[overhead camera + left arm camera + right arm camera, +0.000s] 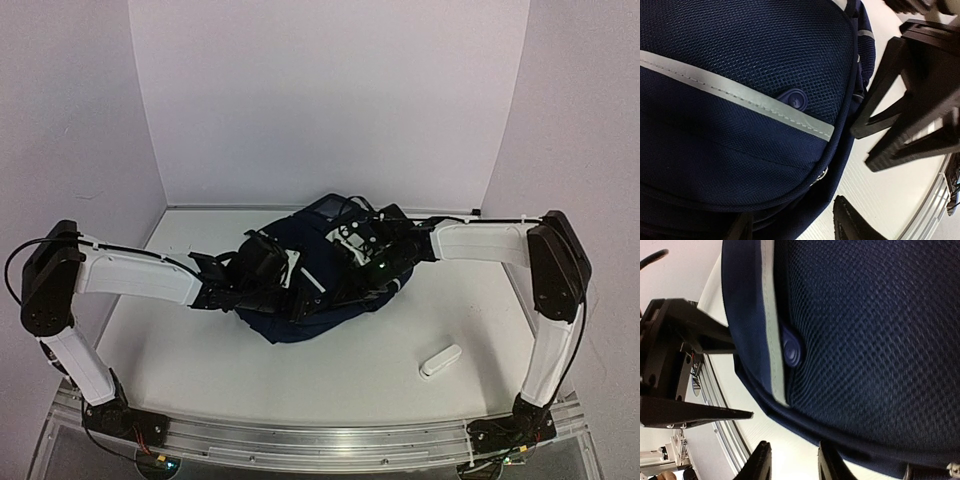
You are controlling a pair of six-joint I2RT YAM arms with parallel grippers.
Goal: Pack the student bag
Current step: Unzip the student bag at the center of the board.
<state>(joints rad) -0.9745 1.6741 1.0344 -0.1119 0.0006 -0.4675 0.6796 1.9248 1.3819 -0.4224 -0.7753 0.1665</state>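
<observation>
Your left tool [742,380] has its two fingers apart, with nothing between them. The tip of one finger reaches the side edge of the student bag [300,320], and the other finger is free above the counter [190,350]. Your right tool [862,150] is also apart, with a narrower gap, and it holds nothing that I can see. Its fingertips are just beside the same rounded end of the bag; whether they press the fabric, I cannot tell.

The bag lies flat on the counter, between both tools. Its long axis runs a little diagonal: the rounded end points toward the arm bases and to the left, and the opposite end points away and to the right. A pale stripe [740,92] with a round navy snap [794,98] runs across the mesh front. A small white object [440,360] lies at the near right of the bag, well apart.
</observation>
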